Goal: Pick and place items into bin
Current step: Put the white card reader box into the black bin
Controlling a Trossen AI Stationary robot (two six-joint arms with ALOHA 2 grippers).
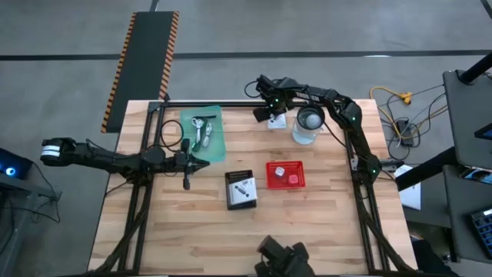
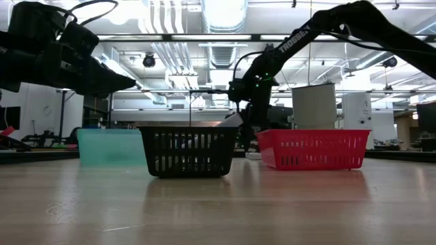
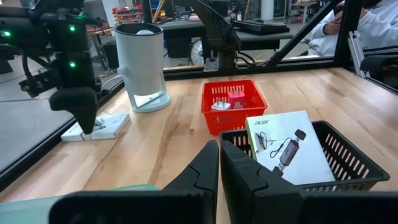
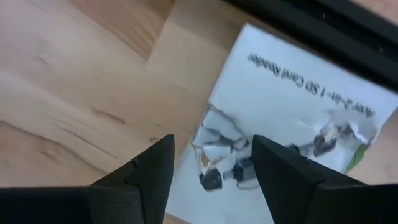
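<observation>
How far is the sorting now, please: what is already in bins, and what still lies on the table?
Done: one white box lies in the black basket, small items in the red basket and cables in the green tray. In hand: the open right gripper hovers over the second white box. Left: that box. The shut left gripper waits.

White card point(image 4: 292, 118) flat on table point(image 4: 74, 74).

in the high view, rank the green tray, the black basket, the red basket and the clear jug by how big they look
1. Green plastic tray, largest.
2. Black mesh basket and red mesh basket: too alike to rank.
3. Clear round jug, smallest.
</observation>
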